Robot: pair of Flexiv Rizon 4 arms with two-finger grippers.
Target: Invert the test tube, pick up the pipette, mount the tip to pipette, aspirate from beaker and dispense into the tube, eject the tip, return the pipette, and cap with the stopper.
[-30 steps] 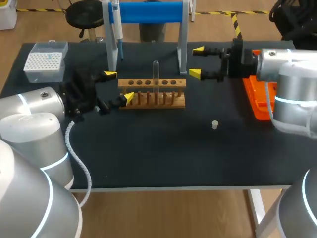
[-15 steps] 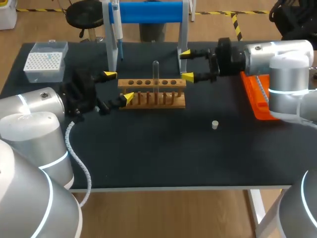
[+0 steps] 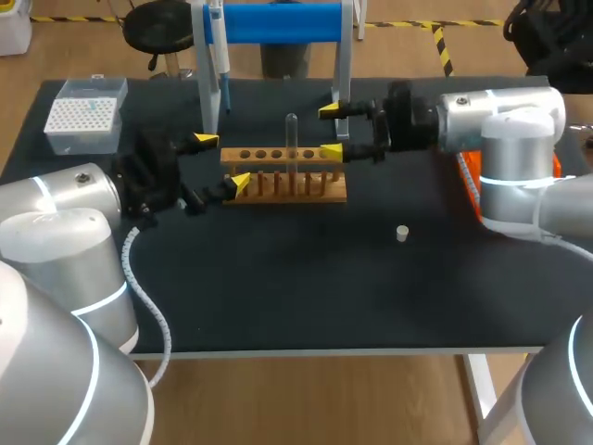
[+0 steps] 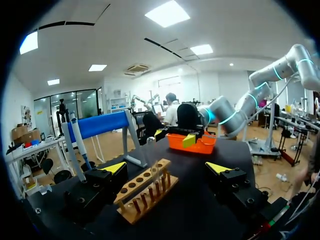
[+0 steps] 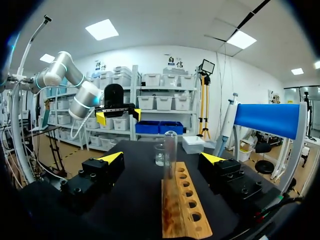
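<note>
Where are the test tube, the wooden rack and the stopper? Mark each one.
test tube (image 3: pixel 291 135), head view, on its clear glass shaft.
wooden rack (image 3: pixel 306 196), head view, on its lower board.
stopper (image 3: pixel 402 233), head view, on its middle.

No writing, label or number can be read on anything on the surface. The wooden rack, the white tip box, the orange tray and the blue-barred stand show no legible print.
</note>
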